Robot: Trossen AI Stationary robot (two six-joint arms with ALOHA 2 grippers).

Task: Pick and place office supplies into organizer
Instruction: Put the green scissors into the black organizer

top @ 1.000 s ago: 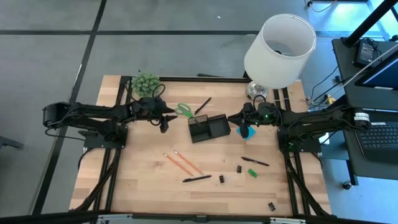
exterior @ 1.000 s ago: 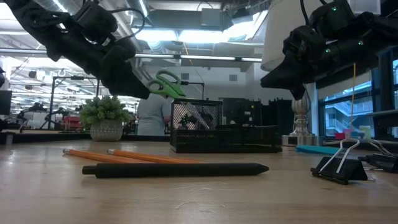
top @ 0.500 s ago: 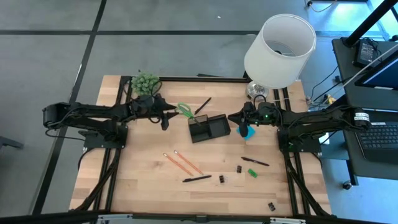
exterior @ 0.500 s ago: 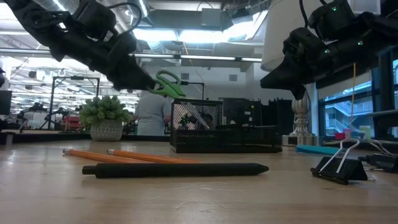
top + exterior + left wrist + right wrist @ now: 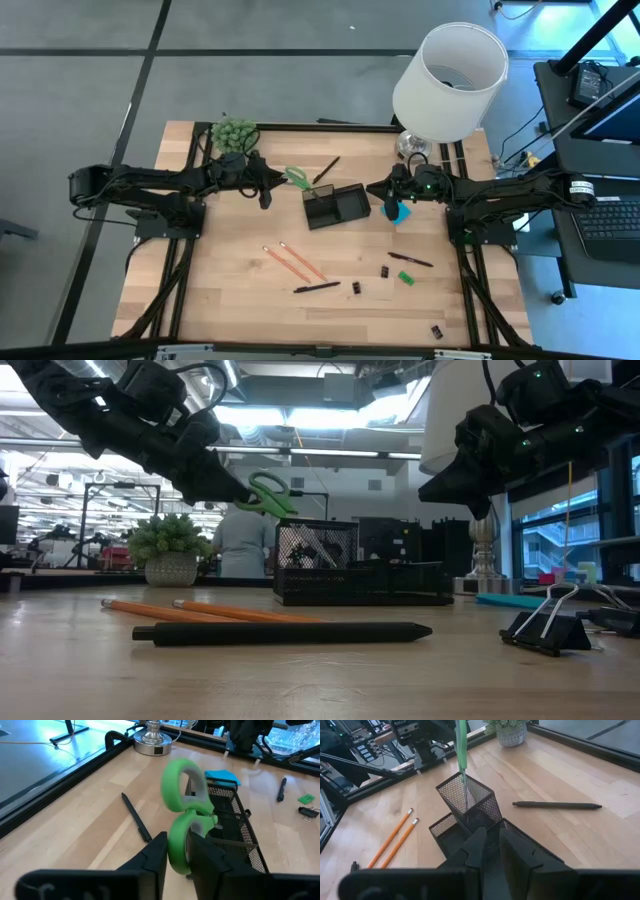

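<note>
Beside the organizer (image 5: 336,206), left jaws—seemingly—pinch scissors (image 5: 186,822).

- The left gripper (image 5: 176,854) is closed on the green-handled scissors (image 5: 185,815).
- Behind them stands the black mesh organizer (image 5: 231,822), with a black pen (image 5: 136,816) beside it.

We see green-handled scissors (image 5: 186,820) raised, blades down in the black mesh organizer (image 5: 335,206); two orange pencils (image 5: 293,261) and a black pen (image 5: 316,288) lie on the worktop (image 5: 220,290).
</note>
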